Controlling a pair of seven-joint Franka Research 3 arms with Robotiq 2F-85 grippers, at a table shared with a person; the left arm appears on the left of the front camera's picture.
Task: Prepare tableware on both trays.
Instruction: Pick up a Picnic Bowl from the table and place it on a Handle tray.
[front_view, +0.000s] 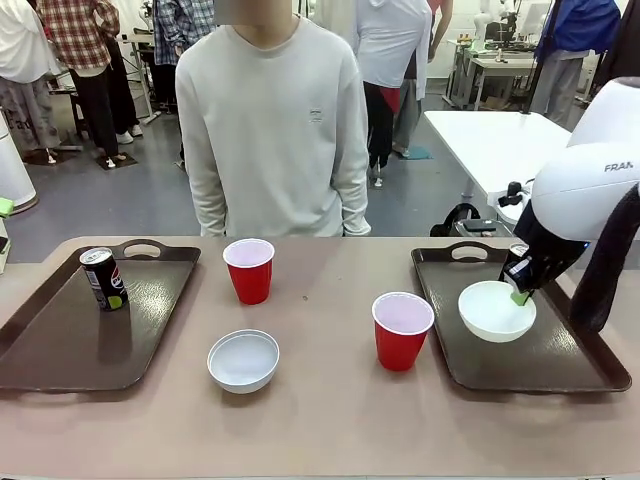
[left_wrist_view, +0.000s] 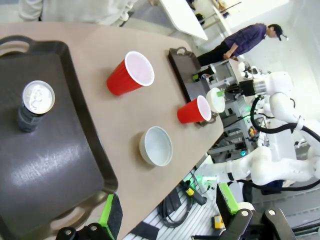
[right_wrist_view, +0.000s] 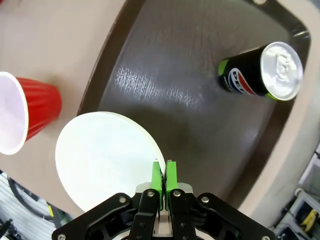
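Beige table, bowl placement on right tray (front_view: 560, 370).
Right gripper (right_wrist_view: 163, 169), closed tight on the white bowl (front_view: 495, 312) rim, holds it over this tray's middle; better lower it level, clear of the can (right_wrist_view: 260, 72).

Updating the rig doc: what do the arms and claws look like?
Right arm: glossy white shell, grey FRA lettering, black cable sleeve alongside. Right claw: black body, green pads. Left claw: same black fingers, green pads.

Upright soda can (left_wrist_view: 34, 106) on tray (left_wrist_view: 55, 165); white bowl (left_wrist_view: 156, 146) beside the tray
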